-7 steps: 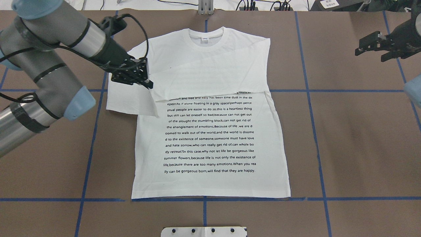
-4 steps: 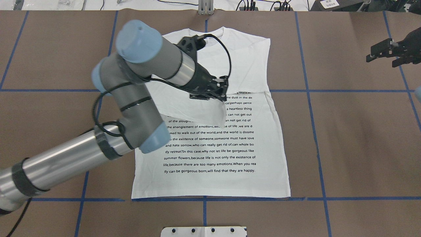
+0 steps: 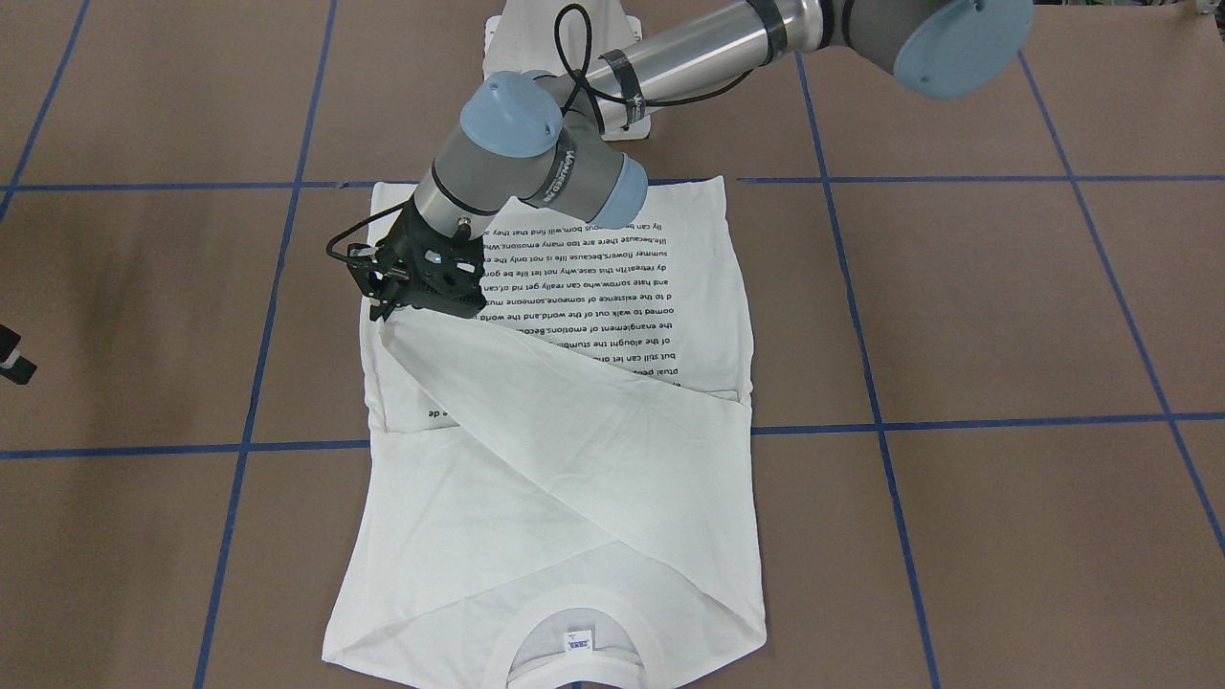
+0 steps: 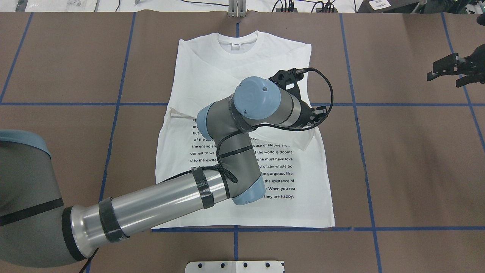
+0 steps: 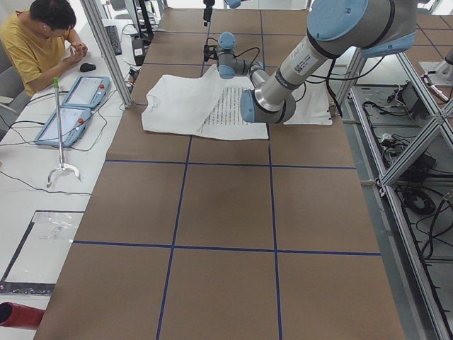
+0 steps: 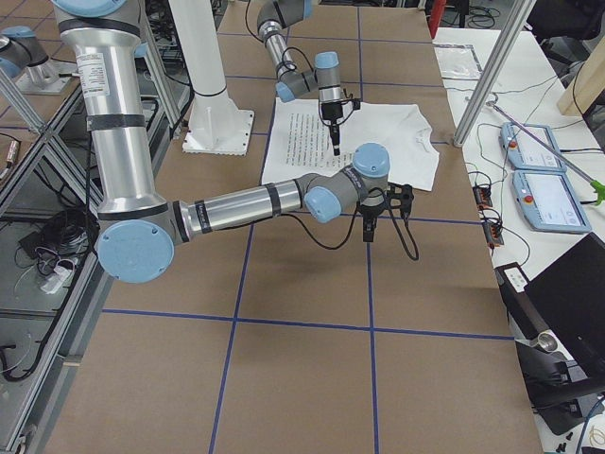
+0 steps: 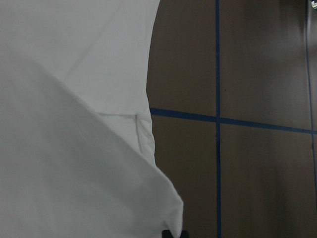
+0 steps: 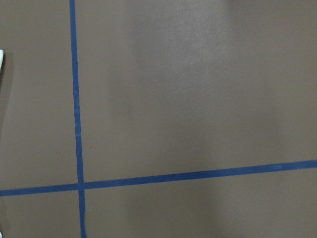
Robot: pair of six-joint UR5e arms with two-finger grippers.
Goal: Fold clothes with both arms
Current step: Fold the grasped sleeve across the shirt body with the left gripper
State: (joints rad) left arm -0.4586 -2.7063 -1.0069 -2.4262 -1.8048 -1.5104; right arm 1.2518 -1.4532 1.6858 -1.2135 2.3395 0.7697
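Note:
The white T-shirt (image 4: 242, 57) lies flat on the brown table, collar (image 4: 237, 40) at the far side and black text block (image 4: 280, 167) facing up. My left arm reaches across it. The left gripper (image 3: 385, 299) is shut on the tip of a sleeve, which stretches diagonally over the chest (image 3: 574, 421) to the shirt's right edge. In the left wrist view the held cloth (image 7: 74, 173) hangs beside the shirt's edge and bare table. From overhead this gripper shows past the wrist. My right gripper (image 4: 452, 72) hovers open and holding nothing over the table, far to the right of the shirt.
Blue tape lines (image 4: 356, 104) divide the brown table into squares. The foot of a white stand sits at the near edge, with cables (image 4: 288, 5) along the far edge. A person (image 5: 49, 35) sits at a side desk with two pendants (image 5: 71, 106).
My left arm has swept the sleeve from the shirt's left side across the chest to its right edge. The right gripper has drifted slightly further right.

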